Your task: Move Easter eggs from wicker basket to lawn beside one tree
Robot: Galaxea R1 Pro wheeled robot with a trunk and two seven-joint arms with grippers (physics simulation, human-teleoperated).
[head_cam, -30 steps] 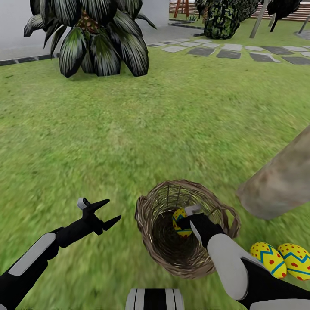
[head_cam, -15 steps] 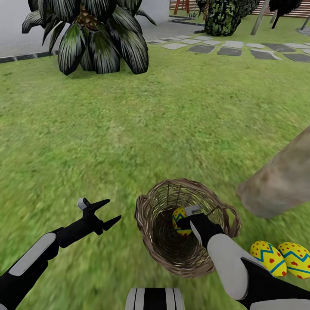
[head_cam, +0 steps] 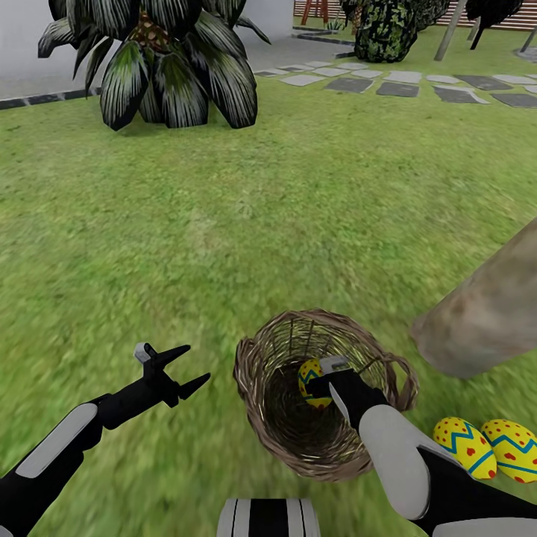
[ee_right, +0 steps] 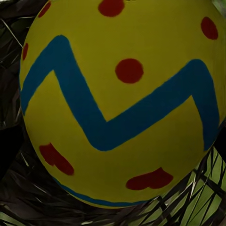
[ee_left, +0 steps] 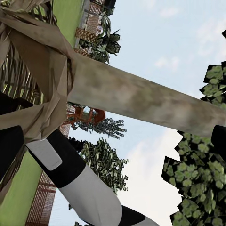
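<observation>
On the left of the head view, the left tool (head_cam: 183,368) hangs low over the lawn (head_cam: 224,239) with its two black fingers spread wide and nothing between them. To its right the wicker basket (head_cam: 257,354) lies on the grass, and the right tool (head_cam: 319,380) reaches down inside it against the one Easter egg (head_cam: 308,377) there; the egg hides the fingertips, so I cannot tell whether they grip it. In the right wrist view that egg (ee_right: 122,103) sits very close, yellow with a blue zigzag and red dots and hearts, dark weave around it. Further right, two more eggs (head_cam: 464,446) (head_cam: 513,450) lie touching each other on the grass, near the foot of the grey-beige tree (head_cam: 485,313). No writing or labels can be read anywhere. At the back, a spiky palm-like plant (head_cam: 160,63) stands left, a grey stepping-stone path (head_cam: 403,82) runs right.
</observation>
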